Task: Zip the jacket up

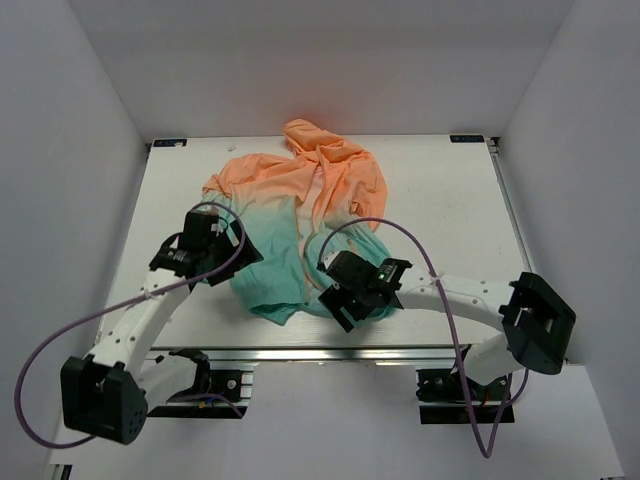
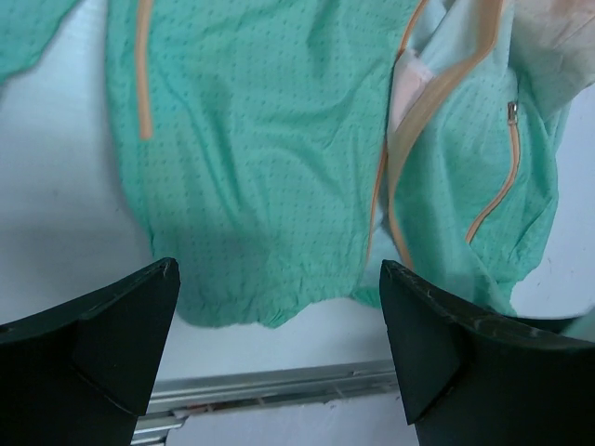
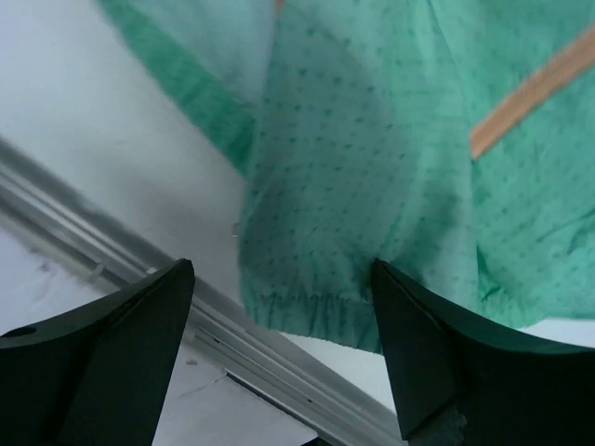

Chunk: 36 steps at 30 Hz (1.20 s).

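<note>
jacket: thin hooded long-sleeved one, peach-orange at hood and shoulders fading to teal-green at the hem, lying crumpled on the white worktop. hood points at the far edge, hem sits near the near edge, just short of the aluminium rail. it lies left of centre, between the two arms.

orange front zipper: the two tape edges run close beside each other near the hem. higher up they split apart and show pale lining between them. whether the bottom ends are engaged, cannot tell.

only container-like thing here is a side pocket on the jacket, with an orange pocket zip and a small metal pull at its upper end. pocket lies flat. contents can't be seen.

left tool: fingers spread wide, holding nothing. it hangs over the left part of the hem, and the elastic hem edge shows between the fingers. in the top view it sits at the jacket's left edge.

right tool: also spread wide, holding nothing. the gathered teal hem corner and the rail are framed between its fingers. from above it sits over the jacket's lower right part. can't tell whether it touches the cloth.

purple cable loops over the right arm, another trails off the left arm.
</note>
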{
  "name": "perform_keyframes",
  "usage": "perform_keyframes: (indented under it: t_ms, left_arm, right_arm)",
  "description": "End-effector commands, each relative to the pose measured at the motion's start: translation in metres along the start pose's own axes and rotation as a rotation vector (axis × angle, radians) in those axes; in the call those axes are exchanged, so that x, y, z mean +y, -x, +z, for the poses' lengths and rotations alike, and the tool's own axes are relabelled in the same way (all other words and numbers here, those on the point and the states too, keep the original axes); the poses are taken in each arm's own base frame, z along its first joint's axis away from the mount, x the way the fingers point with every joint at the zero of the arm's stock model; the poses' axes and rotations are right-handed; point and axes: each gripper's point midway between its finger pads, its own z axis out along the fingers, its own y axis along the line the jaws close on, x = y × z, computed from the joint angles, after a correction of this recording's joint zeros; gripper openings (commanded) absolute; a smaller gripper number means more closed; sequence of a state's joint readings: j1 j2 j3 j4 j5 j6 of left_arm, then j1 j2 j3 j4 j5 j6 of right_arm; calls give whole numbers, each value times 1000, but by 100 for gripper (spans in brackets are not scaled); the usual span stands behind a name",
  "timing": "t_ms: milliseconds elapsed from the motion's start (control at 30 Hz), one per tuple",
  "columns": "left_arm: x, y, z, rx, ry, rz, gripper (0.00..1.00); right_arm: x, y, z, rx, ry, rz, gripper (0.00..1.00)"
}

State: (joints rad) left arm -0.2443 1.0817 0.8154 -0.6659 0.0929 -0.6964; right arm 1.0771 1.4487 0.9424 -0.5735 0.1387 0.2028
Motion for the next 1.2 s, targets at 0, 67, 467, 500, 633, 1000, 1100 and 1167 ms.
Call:
perform_keyframes:
  t_ms: [0,67,467,500,633,1000,1100,1167]
  left_arm:
    - [3,-7,-16,-30,-27,-25,98]
    - [12,-14,-18,-38,-12,-35,98]
    - [16,-15,-8,-20,10,-22,98]
    - [14,-16,-7,-14,-2,-19,98]
    - [12,-18,-6,-4,-13,-19,98]
    - [22,-25,-3,23,26,-11,98]
    - [24,-26,-2,28,38,-10,98]
    - [24,-25,-2,27,42,-10,98]
  right_arm:
    - [-13,-27,11,85,-92,115,81]
    - [-12,-29,15,86,-91,135,72]
    - [63,40,-43,-191,358,184,0]
    - [68,39,-44,-196,391,186,0]
    - [70,24,-25,-186,410,238,1]
    - [61,-20,22,-74,354,170,52]
    - [53,-24,28,-59,305,183,53]
    - [42,-26,32,-44,234,188,53]
